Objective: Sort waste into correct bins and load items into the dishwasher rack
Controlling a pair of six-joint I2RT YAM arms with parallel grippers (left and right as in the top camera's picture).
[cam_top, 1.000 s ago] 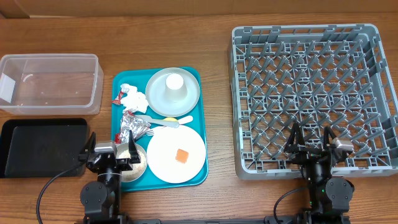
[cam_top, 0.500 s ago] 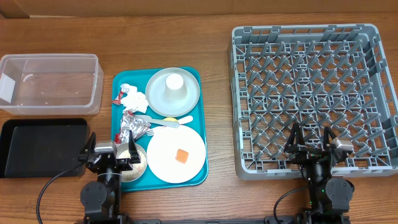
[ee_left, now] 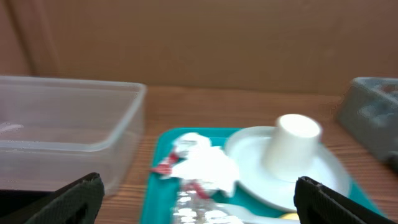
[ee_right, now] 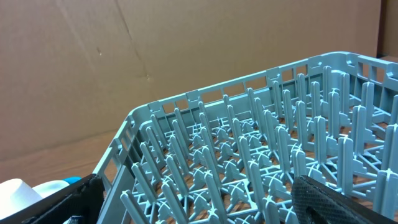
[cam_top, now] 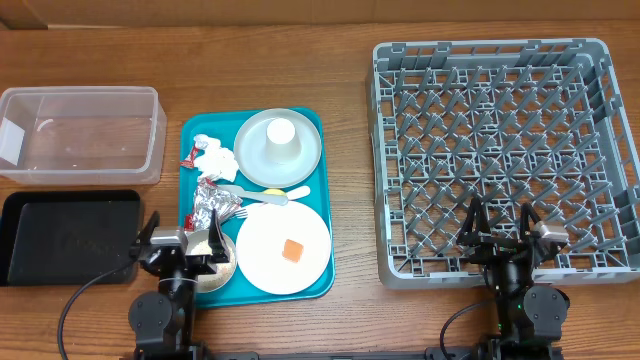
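The teal tray (cam_top: pixel 192 130) holds a grey-green plate (cam_top: pixel 300 160) with a white cup (cam_top: pixel 281 133) on it and a white plate (cam_top: pixel 265 255) carrying an orange cube (cam_top: pixel 292 250). Napkins (cam_top: pixel 216 159), foil (cam_top: pixel 208 205), red wrappers (cam_top: pixel 190 157), a fork (cam_top: pixel 245 193) and a small yellow piece (cam_top: pixel 273 191) lie between them. My left gripper (cam_top: pixel 181 243) hangs open over the tray's near left corner, partly hiding a white bowl (cam_top: pixel 222 270). Its wrist view shows cup (ee_left: pixel 292 143) and napkin (ee_left: pixel 202 165) ahead of the left gripper (ee_left: pixel 196 199). My right gripper (cam_top: pixel 502 225) stands open over the dishwasher rack (cam_top: pixel 505 60).
A clear tub (cam_top: pixel 80 130) stands far left, with a black tray (cam_top: pixel 65 235) in front of it, next to my left gripper. The rack's upright pegs (ee_right: pixel 261 155) fill the right wrist view. Bare wood separates teal tray and rack.
The left gripper has shifted very slightly to the right. The right arm and all objects stand as before.
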